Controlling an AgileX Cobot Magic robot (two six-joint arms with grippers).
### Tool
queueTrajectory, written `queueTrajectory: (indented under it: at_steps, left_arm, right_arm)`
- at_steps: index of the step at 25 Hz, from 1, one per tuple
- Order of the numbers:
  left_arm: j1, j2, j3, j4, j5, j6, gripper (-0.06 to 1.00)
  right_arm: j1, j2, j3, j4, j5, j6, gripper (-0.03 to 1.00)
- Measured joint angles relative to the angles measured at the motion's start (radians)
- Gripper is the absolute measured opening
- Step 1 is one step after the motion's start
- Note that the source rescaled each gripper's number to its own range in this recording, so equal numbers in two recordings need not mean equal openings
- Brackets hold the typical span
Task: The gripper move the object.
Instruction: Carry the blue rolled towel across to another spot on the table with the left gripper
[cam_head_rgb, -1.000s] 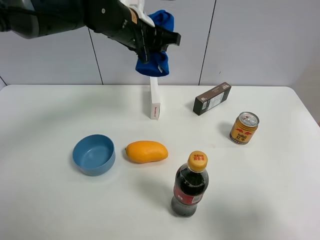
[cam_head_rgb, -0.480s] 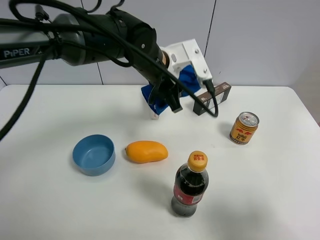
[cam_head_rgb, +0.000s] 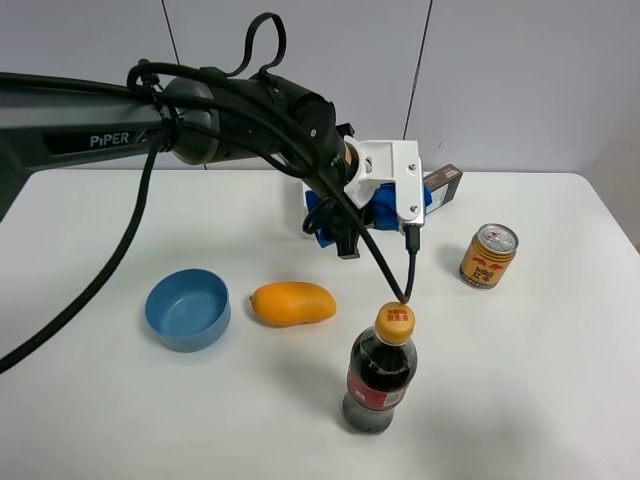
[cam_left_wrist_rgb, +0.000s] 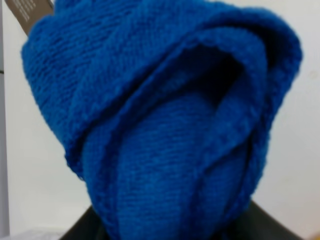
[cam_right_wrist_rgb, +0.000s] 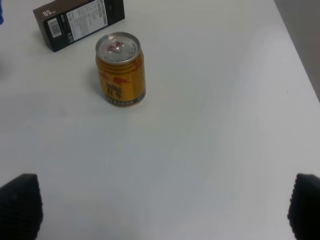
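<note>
Left end effector (cam_head_rgb: 345, 232), clamped on cloth (cam_head_rgb: 318, 214), held low over worktop (cam_head_rgb: 120, 400) (likely to set it down); right end effector (cam_right_wrist_rgb: 162, 207) spread apart, empty.

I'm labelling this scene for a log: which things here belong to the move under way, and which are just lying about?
In the job: blue knitted cloth, held in the fingers of the left gripper.

Lying about: blue bowl, mango, cola bottle, gold drink can, dark box, white box mostly hidden behind the arm.
</note>
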Motion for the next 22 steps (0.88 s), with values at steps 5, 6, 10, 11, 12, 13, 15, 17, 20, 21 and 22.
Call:
queueTrajectory:
  at_steps: [5, 6, 10, 11, 12, 13, 15, 17, 20, 21, 22]
  left_arm:
    - [0.001, 0.029, 0.0, -0.006, -0.031, 0.059, 0.01]
    - [0.001, 0.037, 0.0, -0.006, -0.033, 0.075, 0.01]
    - [0.001, 0.073, 0.0, 0.005, -0.036, 0.146, 0.01]
    - [0.001, 0.082, 0.0, 0.007, -0.036, 0.158, 0.01]
    - [0.001, 0.087, 0.0, 0.007, -0.036, 0.162, 0.01]
    - [0.001, 0.089, 0.0, 0.007, -0.036, 0.166, 0.01]
    - [0.001, 0.09, 0.0, 0.005, -0.036, 0.169, 0.01]
    - [0.001, 0.09, 0.0, 0.005, -0.039, 0.172, 0.01]
    - [0.001, 0.09, 0.0, 0.005, -0.054, 0.172, 0.01]
    - [0.001, 0.09, 0.0, 0.005, -0.06, 0.172, 0.01]
    - [0.001, 0.09, -0.001, 0.005, -0.062, 0.172, 0.01]
  right_arm:
    - [0.0, 0.0, 0.0, 0.0, 0.0, 0.0, 1.0]
    - [0.0, 0.0, 0.0, 0.0, 0.0, 0.0, 1.0]
    - [0.0, 0.0, 0.0, 0.0, 0.0, 0.0, 1.0]
    - [0.0, 0.0, 0.0, 0.0, 0.0, 0.0, 1.0]
    - [0.0, 0.0, 0.0, 0.0, 0.0, 0.0, 1.0]
    - [0.0, 0.0, 0.0, 0.0, 0.0, 0.0, 1.0]
    - [0.0, 0.0, 0.0, 0.0, 0.0, 0.0, 1.0]
    - [0.0, 0.0, 0.0, 0.0, 0.0, 0.0, 1.0]
    - [0.0, 0.0, 0.0, 0.0, 0.0, 0.0, 1.0]
    - [0.0, 0.0, 0.0, 0.0, 0.0, 0.0, 1.0]
    - [0.0, 0.0, 0.0, 0.0, 0.0, 0.0, 1.0]
